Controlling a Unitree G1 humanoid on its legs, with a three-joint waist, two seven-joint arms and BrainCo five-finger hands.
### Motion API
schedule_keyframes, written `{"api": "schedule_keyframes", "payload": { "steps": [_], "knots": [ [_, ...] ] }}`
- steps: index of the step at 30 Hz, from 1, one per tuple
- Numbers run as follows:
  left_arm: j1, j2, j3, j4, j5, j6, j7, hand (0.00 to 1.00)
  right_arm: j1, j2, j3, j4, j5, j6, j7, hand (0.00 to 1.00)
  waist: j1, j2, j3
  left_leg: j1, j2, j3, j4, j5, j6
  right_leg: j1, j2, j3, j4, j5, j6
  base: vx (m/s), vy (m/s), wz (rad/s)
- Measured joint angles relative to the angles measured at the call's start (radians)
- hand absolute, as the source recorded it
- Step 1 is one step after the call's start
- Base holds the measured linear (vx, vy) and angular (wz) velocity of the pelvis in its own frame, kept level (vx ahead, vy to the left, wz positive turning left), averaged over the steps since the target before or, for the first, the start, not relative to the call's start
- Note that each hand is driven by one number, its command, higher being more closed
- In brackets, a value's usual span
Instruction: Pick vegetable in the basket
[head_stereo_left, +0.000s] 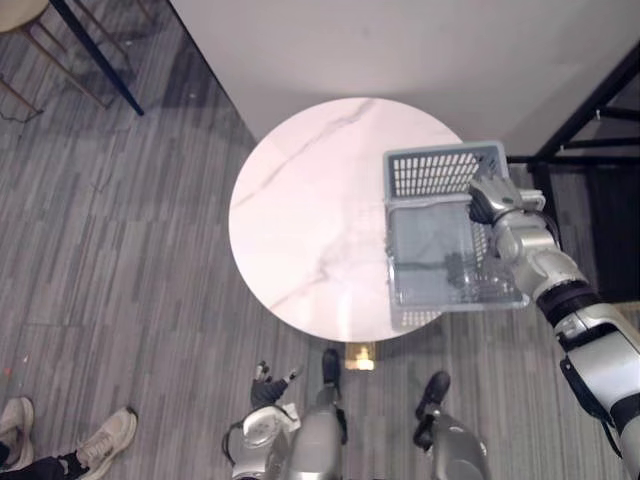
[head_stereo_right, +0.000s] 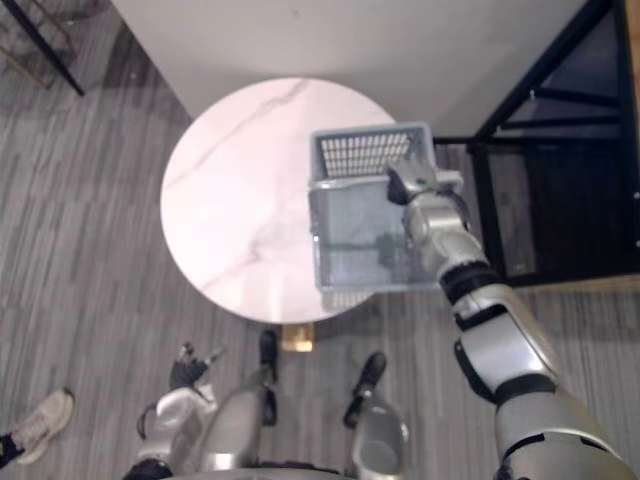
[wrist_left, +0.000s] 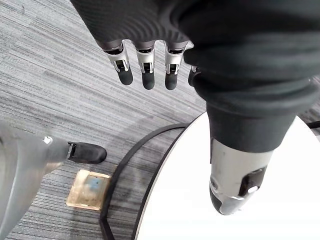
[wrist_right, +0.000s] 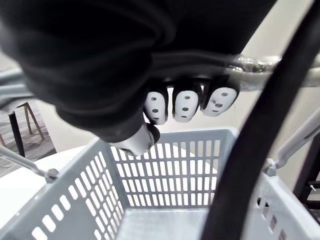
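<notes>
My right hand (head_stereo_left: 492, 200), curled round the handle of the grey basket (head_stereo_left: 435, 175), holds it at the right edge of the worktop (head_stereo_left: 310, 210); my left hand (wrist_left: 147, 70) hangs open, farther off.

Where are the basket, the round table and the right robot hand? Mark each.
basket (head_stereo_left: 440, 172), left eye view, far slotted wall.
table (head_stereo_left: 300, 210), left eye view, bare marble top.
right robot hand (head_stereo_left: 495, 200), left eye view, back of the hand.
</notes>
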Motion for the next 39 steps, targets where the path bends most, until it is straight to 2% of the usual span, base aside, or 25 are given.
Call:
{"api": "schedule_keyframes", "payload": {
  "steps": [3,6,8,12,17,19,22,25,30,34,36,38,39],
  "knots": [
    [0.0,0.002,0.017,0.036,0.008,0.022,-0.002,0.0,0.071,-0.045,0.024,-0.145,0.003,-0.015,0.021,1.0,-0.01,-0.003,-0.002,0.034,0.01,0.011,-0.001,-0.005,-0.005,0.025,0.011,0.022,-0.005,0.0,0.0,0.0,-0.01,-0.21],
    [0.004,0.008,0.044,0.085,0.039,0.044,-0.025,0.0,0.168,-0.082,0.033,-0.301,0.004,-0.059,0.035,1.0,-0.022,-0.022,-0.021,0.059,0.025,0.033,-0.004,-0.011,-0.013,0.042,0.03,0.039,-0.018,0.001,-0.001,0.0,-0.023,-0.2],
    [0.012,0.022,0.05,0.129,0.079,0.064,-0.042,0.0,0.251,-0.108,0.033,-0.385,0.016,-0.1,0.053,1.0,-0.039,-0.043,-0.061,0.063,0.034,0.04,-0.005,-0.015,-0.018,0.044,0.04,0.046,-0.024,0.001,-0.002,0.01,-0.018,-0.11],
    [0.031,0.032,0.079,0.173,0.134,0.079,-0.071,0.0,0.385,-0.181,0.035,-0.485,0.053,-0.153,0.083,1.0,-0.048,-0.068,-0.115,0.095,0.04,0.062,-0.001,-0.021,-0.024,0.064,0.047,0.071,-0.037,0.005,-0.008,0.04,-0.01,-0.2],
    [0.067,0.055,0.113,0.209,0.175,0.087,-0.101,0.0,0.571,-0.239,-0.011,-0.53,0.063,-0.185,0.108,1.0,-0.068,-0.07,-0.182,0.115,0.041,0.101,-0.001,-0.031,-0.031,0.063,0.053,0.106,-0.049,0.008,-0.005,0.01,0.007,-0.21],
    [0.084,0.058,0.131,0.228,0.18,0.09,-0.104,0.0,0.627,-0.245,-0.036,-0.53,0.063,-0.186,0.108,1.0,-0.068,-0.068,-0.194,0.129,0.043,0.124,-0.004,-0.038,-0.031,0.059,0.058,0.135,-0.051,0.013,-0.005,-0.01,0.004,-0.41],
    [0.112,0.057,0.143,0.265,0.199,0.1,-0.112,0.0,0.695,-0.253,-0.072,-0.517,0.062,-0.186,0.108,1.0,-0.088,-0.062,-0.213,0.144,0.044,0.159,-0.005,-0.048,-0.035,0.058,0.063,0.167,-0.066,0.023,0.0,-0.01,0.006,-0.35],
    [0.132,0.054,0.16,0.272,0.2,0.1,-0.117,0.0,0.774,-0.253,-0.134,-0.507,0.06,-0.184,0.107,1.0,-0.094,-0.054,-0.228,0.159,0.044,0.185,-0.005,-0.058,-0.039,0.06,0.066,0.191,-0.076,0.03,0.001,0.01,0.005,-0.26],
    [0.138,0.048,0.167,0.287,0.2,0.1,-0.119,0.0,0.867,-0.202,-0.229,-0.447,0.059,-0.176,0.107,1.0,-0.101,-0.045,-0.257,0.193,0.042,0.192,0.0,-0.065,-0.034,0.094,0.06,0.198,-0.081,0.031,0.001,0.03,0.005,-0.05],
    [0.144,0.039,0.167,0.278,0.198,0.099,-0.117,0.0,0.938,-0.141,-0.345,-0.433,0.057,-0.149,0.101,1.0,-0.12,-0.05,-0.258,0.151,0.05,0.167,0.165,-0.16,-0.025,0.088,0.034,0.196,0.014,-0.02,0.01,0.01,0.031,0.07],
    [0.15,0.036,0.166,0.251,0.199,0.099,-0.117,0.0,0.993,-0.109,-0.419,-0.443,0.057,-0.139,0.098,1.0,-0.123,-0.062,-0.252,0.157,0.039,0.169,0.201,-0.186,-0.018,0.074,0.007,0.205,0.071,-0.052,0.02,-0.02,0.091,0.01],
    [0.15,0.036,0.16,0.244,0.2,0.1,-0.117,0.0,1.032,-0.075,-0.492,-0.452,0.056,-0.128,0.081,1.0,-0.129,-0.065,-0.25,0.15,0.018,0.192,0.225,-0.206,-0.005,0.051,-0.019,0.235,0.085,-0.051,0.033,-0.03,0.137,-0.29],
    [0.149,0.04,0.157,0.244,0.203,0.1,-0.116,0.0,1.036,-0.051,-0.522,-0.465,0.049,-0.114,0.07,1.0,-0.138,-0.067,-0.25,0.119,0.01,0.219,0.249,-0.219,0.011,0.015,-0.03,0.265,0.084,-0.039,0.051,-0.05,0.143,-0.5]
  ]
}}
